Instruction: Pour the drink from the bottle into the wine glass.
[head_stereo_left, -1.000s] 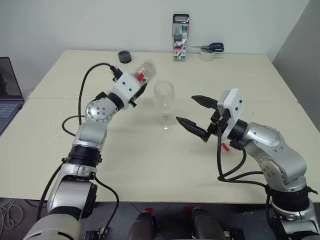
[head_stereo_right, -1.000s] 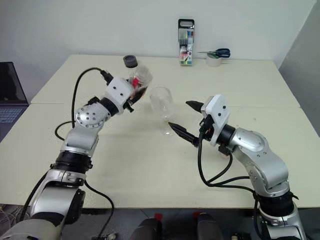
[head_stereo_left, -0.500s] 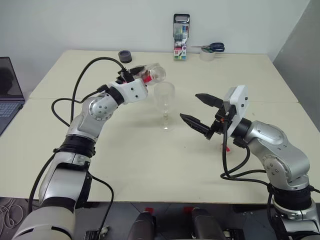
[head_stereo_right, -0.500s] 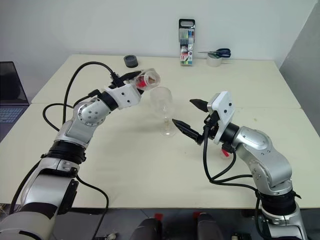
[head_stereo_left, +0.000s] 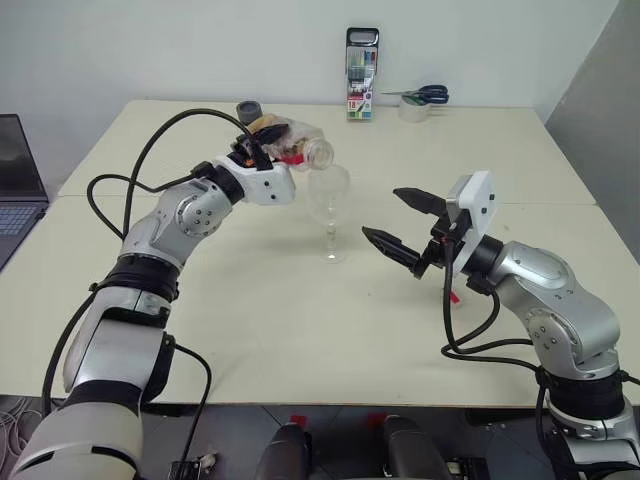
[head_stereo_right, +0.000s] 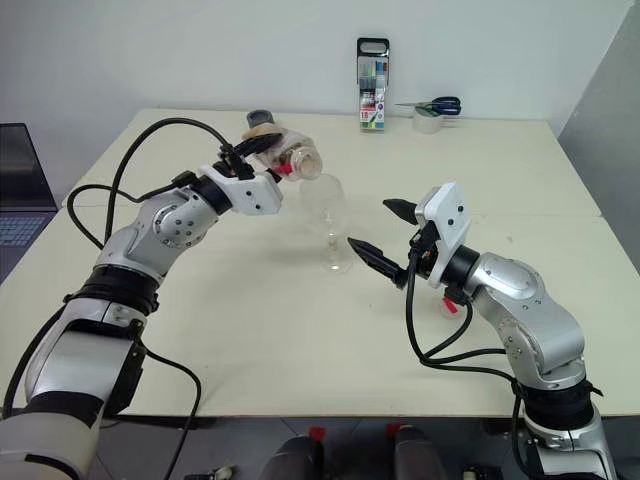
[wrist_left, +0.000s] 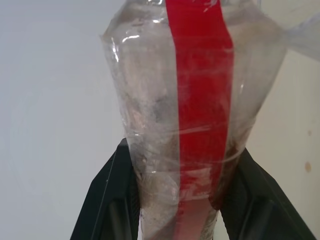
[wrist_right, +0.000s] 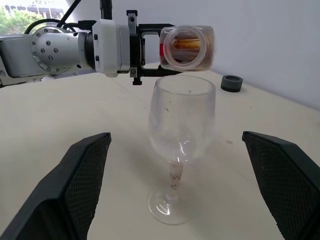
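Bottle level (mouth glassward)

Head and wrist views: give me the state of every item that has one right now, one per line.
bottle: uncapped, tipped near level, mouth over the glass rim, drink inside
wine glass: upright on the table, no drink visible in the bowl
left gripper: shut on the bottle
right gripper: open, beside the glass, not touching
laptop: lid open
marker case: standing upright

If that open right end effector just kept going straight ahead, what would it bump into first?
Most likely the wine glass: it stands upright, centred between the right end effector's open fingers, with nothing in between.
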